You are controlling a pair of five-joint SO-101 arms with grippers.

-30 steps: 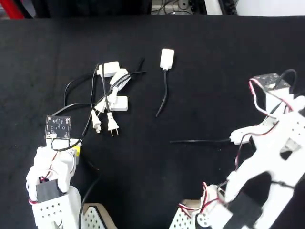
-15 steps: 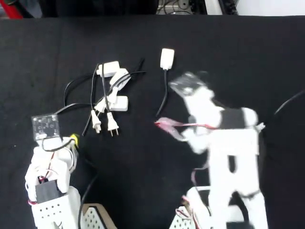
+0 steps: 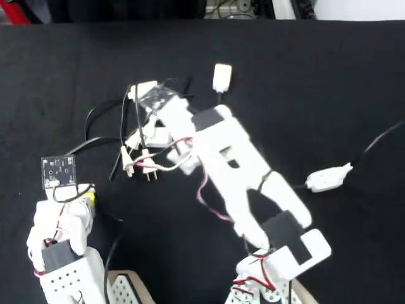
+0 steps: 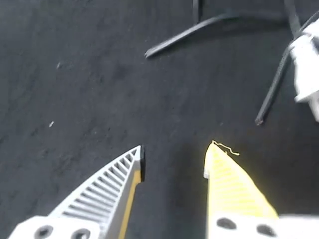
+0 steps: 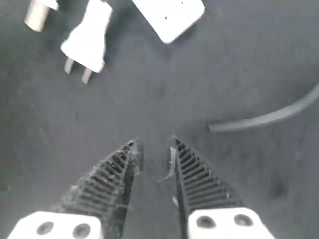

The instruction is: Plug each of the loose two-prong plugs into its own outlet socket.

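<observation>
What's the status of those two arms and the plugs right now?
Left gripper open, empty, over bare cloth. Right gripper open, empty, near white plug. Plug loose, unplugged, beside socket block. Black cords lying around.

Lighting's pretty flat and soft, looks like it comes from overhead. The matte black table (image 3: 329, 95) soaks it right up, so barely any shadows show. The right arm (image 3: 228, 158) and the white plug (image 3: 128, 167) glare bright against it.
</observation>
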